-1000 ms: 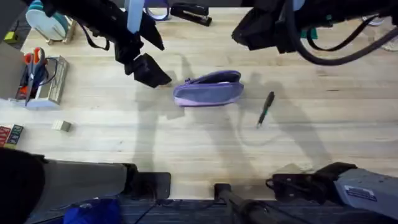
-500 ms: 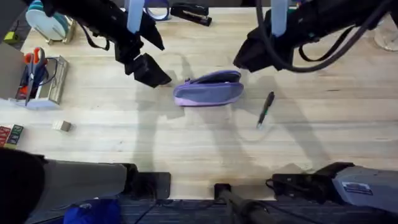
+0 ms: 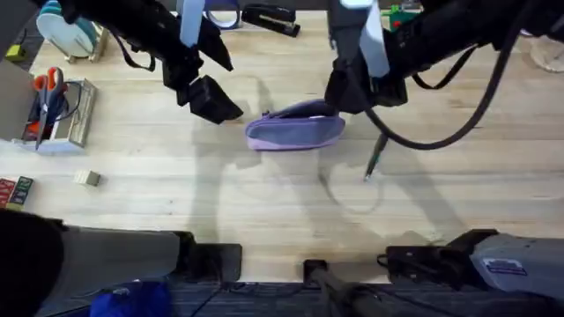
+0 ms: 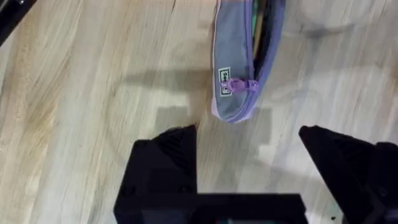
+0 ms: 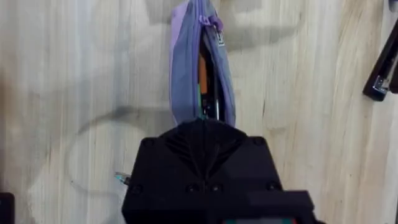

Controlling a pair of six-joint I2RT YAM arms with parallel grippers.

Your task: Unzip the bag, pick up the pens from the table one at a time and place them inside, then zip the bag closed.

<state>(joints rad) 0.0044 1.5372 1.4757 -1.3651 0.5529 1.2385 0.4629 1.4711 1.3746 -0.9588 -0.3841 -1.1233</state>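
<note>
The lavender bag (image 3: 295, 129) lies in the middle of the table (image 3: 264, 202). Its zipper is open, with pens showing inside (image 5: 205, 81), and the zipper pull (image 4: 240, 86) sits at the bag's left end. My left gripper (image 3: 211, 99) hovers just left of the bag, its fingers (image 4: 166, 155) spread open and empty. The right gripper (image 3: 351, 90) is over the bag's right end; in the right wrist view its fingers (image 5: 202, 140) are closed together into one black wedge covering that end. A slim dark pen (image 3: 376, 155) lies on the table to the right of the bag.
A black stapler (image 3: 269, 18) and a purple tape ring (image 3: 225, 13) sit at the back edge. A holder with scissors (image 3: 53, 106) stands at the left, with a small block (image 3: 86, 178) nearer the front. Bare wood lies in front of the bag.
The right arm has moved toward the front and down from the back right to the bag's right end. The left arm, bag and loose pen have stayed put.
</note>
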